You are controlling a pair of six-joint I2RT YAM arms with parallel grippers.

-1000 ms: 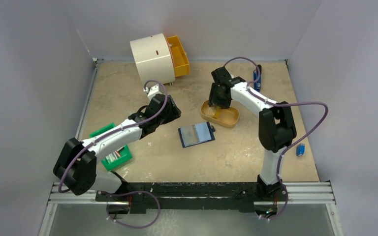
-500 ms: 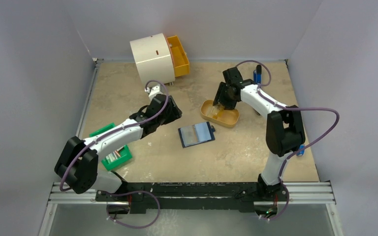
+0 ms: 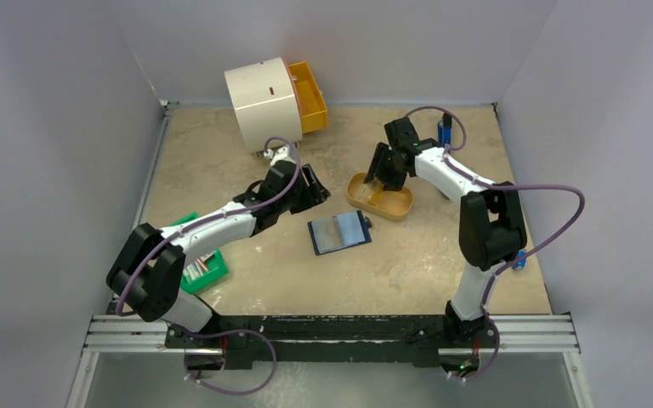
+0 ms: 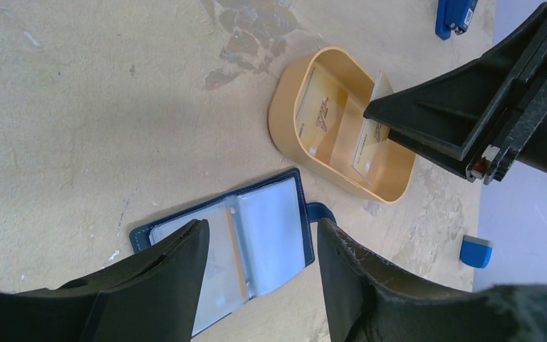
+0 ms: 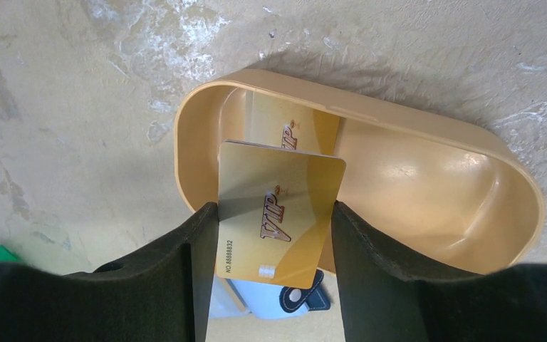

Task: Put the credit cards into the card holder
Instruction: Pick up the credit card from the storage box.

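One gold credit card (image 5: 285, 189) is clamped in the right gripper (image 5: 276, 214). From the right wrist view the fingers appear to press on its two long edges, and it hangs over the left end of the orange oval tray (image 5: 470, 146). A second card (image 5: 295, 132) leans against the tray's inner wall at the upper middle of that view. The card holder (image 3: 340, 231) lies open and flat on the table (image 3: 204, 161) at the centre of the top view, just below and left of the tray. A third card (image 4: 217, 267) sits in a pocket on its left leaf. The left gripper (image 4: 261, 231) hangs over the holder with its jaws spread and nothing between them. The held card looks light, thin, stiff but springy, and glossy, so an edge pinch could probably bow it or let it snap free under hard pressure. Its far short edge is free, which suits leading it into a pocket. The pockets seem to be soft clear film lying shut, and the holder is likely light enough to slide. Pressing on its navy border would be the sensible place to steady it.
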